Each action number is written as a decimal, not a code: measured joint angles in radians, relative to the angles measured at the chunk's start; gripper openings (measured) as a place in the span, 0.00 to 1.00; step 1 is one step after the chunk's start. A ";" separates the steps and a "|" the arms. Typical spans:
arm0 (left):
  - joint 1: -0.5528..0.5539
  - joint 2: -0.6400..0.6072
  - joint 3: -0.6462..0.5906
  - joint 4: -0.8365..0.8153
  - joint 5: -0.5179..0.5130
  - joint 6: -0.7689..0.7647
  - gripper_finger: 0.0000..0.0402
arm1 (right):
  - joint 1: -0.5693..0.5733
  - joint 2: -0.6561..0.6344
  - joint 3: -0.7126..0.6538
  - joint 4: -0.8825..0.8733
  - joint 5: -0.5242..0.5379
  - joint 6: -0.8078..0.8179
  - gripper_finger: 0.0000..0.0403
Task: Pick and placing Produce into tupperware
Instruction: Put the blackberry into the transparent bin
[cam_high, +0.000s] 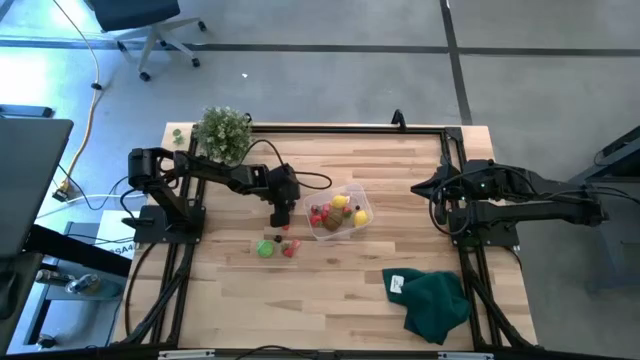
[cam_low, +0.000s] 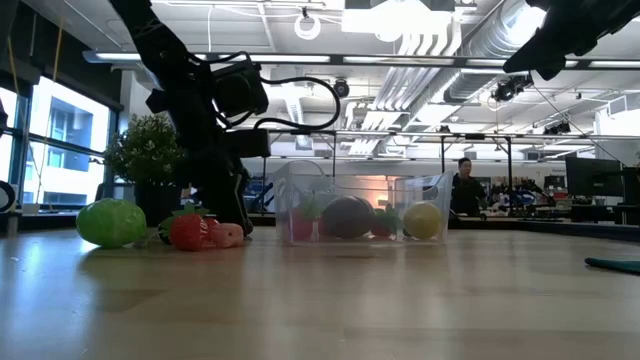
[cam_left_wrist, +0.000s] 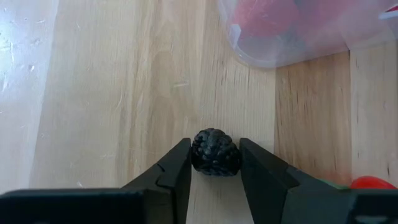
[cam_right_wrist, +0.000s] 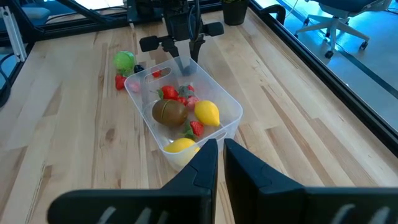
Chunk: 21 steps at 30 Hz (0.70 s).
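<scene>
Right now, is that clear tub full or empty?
Partly full. The clear tub holds a brown fruit, two yellow ones and some red pieces, with room left.

We see the clear, rounded-corner plastic tub (cam_high: 344, 226) upright near the table's middle, holding red strawberries (cam_right_wrist: 170, 93), a brown round fruit (cam_right_wrist: 168, 112) and two yellow lemons (cam_right_wrist: 207, 112). Beside it on the wood lie a bright green round vegetable (cam_high: 265, 249), small red pieces (cam_high: 290, 248) and a dark, bumpy blackberry (cam_left_wrist: 215, 152).
</scene>
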 joint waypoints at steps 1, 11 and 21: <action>0.000 0.000 0.000 0.000 0.001 0.000 0.27 | 0.000 0.000 0.000 0.000 0.000 0.000 0.05; 0.000 0.000 0.000 -0.001 0.003 -0.002 0.32 | 0.000 0.000 0.000 0.000 0.000 0.000 0.05; 0.000 0.000 0.000 -0.001 0.003 -0.014 0.32 | 0.000 0.000 0.000 0.000 0.000 0.000 0.05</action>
